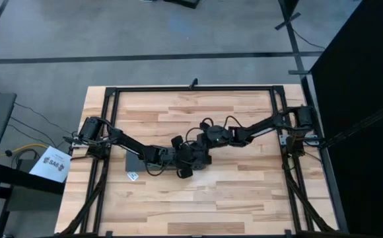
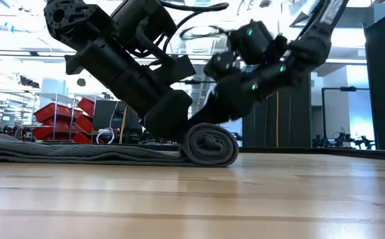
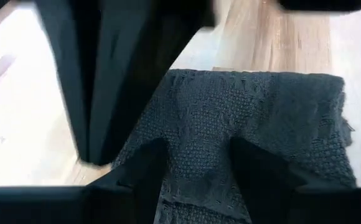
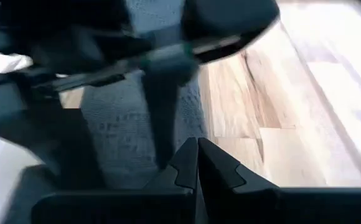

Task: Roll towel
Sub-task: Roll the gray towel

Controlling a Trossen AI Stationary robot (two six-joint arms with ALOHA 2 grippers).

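The dark grey towel (image 1: 133, 162) lies on the wooden table, left of centre, with a white label (image 1: 132, 176) at its near edge. Its right end is wound into a roll (image 2: 210, 146), and the rest lies flat (image 2: 79, 153) toward the left. My left gripper (image 3: 196, 171) slants down onto the roll from the left, with cloth between its fingers. My right gripper (image 4: 197, 152) is shut and hangs close over the roll's right side, where grey cloth (image 4: 137, 130) meets bare wood. My left gripper has a bulge of the towel's rolled end (image 3: 196, 143) between its two fingers (image 3: 144, 168), pinched from either side. It comes slanting down from the table's left. The roll rests on the table and the flat part lies slack behind it. My right gripper's shut fingertips are above the towel's edge; I cannot tell whether they touch it.
A dark frame (image 1: 191, 88) runs round the tabletop, with the arm bases at the left and right edges. Bare wood (image 1: 244, 192) stretches to the right of the roll and toward the near edge.
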